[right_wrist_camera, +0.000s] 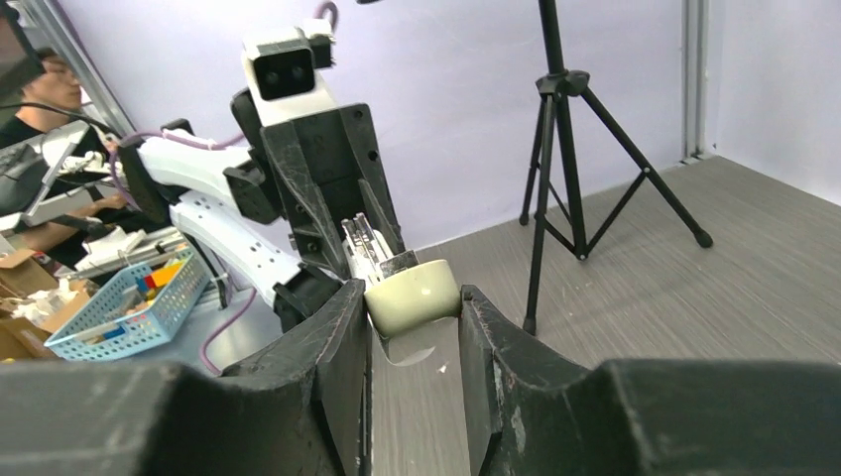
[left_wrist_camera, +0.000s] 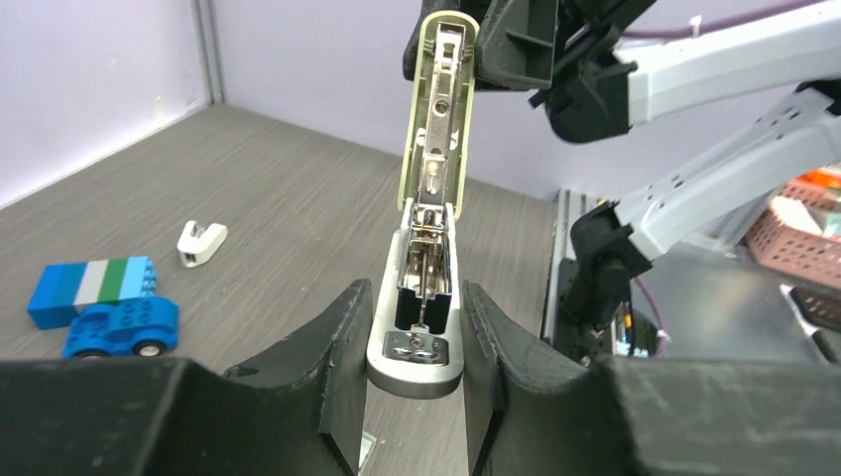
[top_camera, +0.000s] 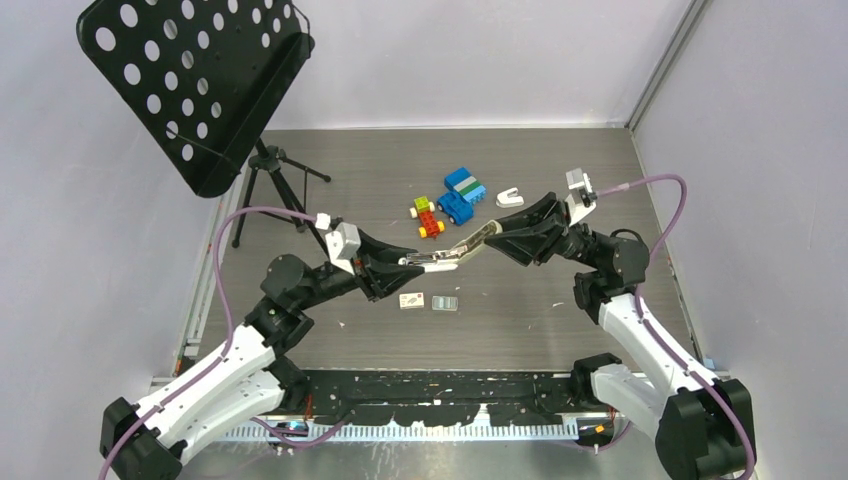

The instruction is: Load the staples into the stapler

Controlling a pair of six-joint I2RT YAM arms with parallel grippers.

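Observation:
The stapler [top_camera: 447, 254] hangs above the table's middle, hinged open between both arms. My left gripper [top_camera: 408, 264] is shut on its white base [left_wrist_camera: 417, 332], which sits between the pads with the metal magazine showing. My right gripper [top_camera: 492, 236] is shut on the grey-beige top [right_wrist_camera: 412, 295], swung up away from the base [left_wrist_camera: 439, 109]. The staples [top_camera: 446, 304], a small silvery strip, lie on the table below the stapler, next to a small whitish box [top_camera: 412, 300] with a pinkish label.
Toy blocks [top_camera: 452, 200] and a white claw-shaped piece [top_camera: 509, 197] lie behind the stapler. A black perforated music stand [top_camera: 190, 80] on a tripod [top_camera: 275, 175] fills the back left. A metal rail [top_camera: 400, 410] runs along the near edge.

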